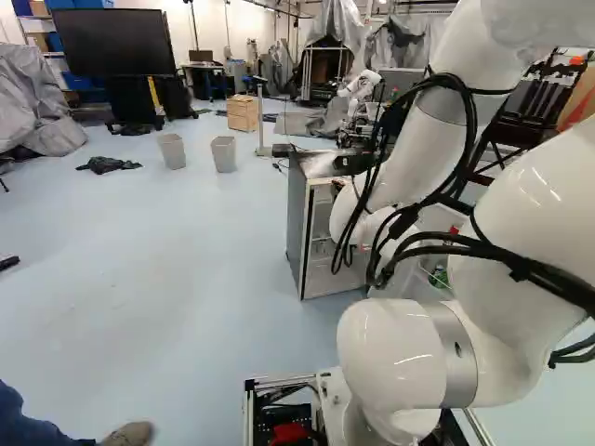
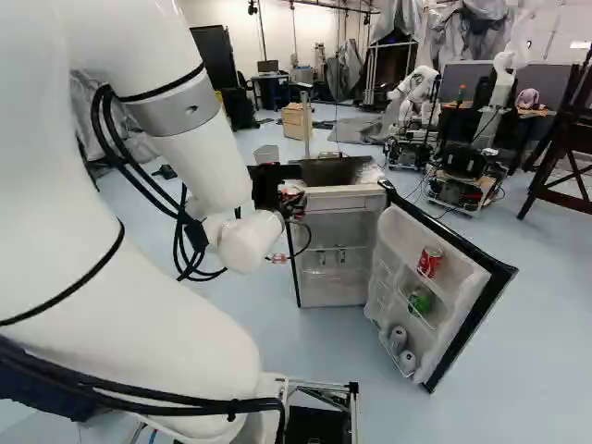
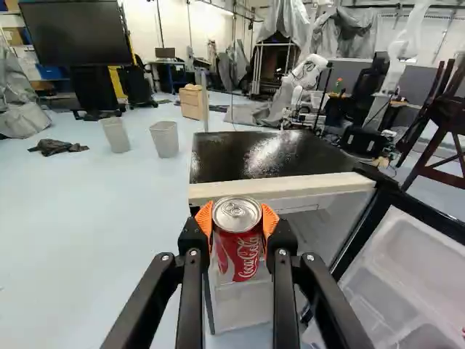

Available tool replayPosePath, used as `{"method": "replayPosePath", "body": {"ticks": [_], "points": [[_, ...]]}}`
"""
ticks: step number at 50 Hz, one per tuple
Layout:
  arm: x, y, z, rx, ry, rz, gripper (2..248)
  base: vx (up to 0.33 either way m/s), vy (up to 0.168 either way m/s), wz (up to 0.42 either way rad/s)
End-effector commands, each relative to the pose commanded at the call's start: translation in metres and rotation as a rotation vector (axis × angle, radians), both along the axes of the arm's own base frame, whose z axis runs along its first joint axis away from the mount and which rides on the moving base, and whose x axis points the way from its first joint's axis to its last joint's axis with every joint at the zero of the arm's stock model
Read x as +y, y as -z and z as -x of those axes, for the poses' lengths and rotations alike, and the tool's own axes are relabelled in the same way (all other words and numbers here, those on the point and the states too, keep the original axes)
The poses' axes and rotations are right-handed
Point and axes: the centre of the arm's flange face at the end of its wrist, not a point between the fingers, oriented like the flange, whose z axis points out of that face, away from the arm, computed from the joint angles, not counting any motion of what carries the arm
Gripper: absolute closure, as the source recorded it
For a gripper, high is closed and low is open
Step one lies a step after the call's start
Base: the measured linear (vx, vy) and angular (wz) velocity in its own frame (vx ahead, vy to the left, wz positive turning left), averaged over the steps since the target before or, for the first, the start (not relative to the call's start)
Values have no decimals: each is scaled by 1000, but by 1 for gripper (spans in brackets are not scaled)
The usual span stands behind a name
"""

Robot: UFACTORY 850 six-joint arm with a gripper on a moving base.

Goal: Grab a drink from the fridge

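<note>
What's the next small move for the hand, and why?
Probably ease the hand straight back from the fridge without loosening: its orange pads hold the red can from both sides, in front of the fridge's top edge, and the open door stands to one side, so backing off looks safest.

Glossy black fridge top (image 3: 265, 155); shiny metal can lid (image 3: 237, 213).

Fridge (image 2: 335, 250) ahead, door (image 2: 462, 277) open to its right.
Four cans (image 2: 430, 262) sit in the door's racks, two in the lowest; in the left base view, two bins (image 1: 224, 153) stand left of the fridge, a crate (image 1: 243, 112) behind them.
</note>
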Motion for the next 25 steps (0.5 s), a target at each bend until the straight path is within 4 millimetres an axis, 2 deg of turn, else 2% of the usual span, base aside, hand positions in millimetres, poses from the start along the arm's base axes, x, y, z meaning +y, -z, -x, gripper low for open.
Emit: {"method": "replayPosePath", "body": {"ticks": [25], "points": [[-1,-19,-20,-1,-5,6,160,0,0,0]]}}
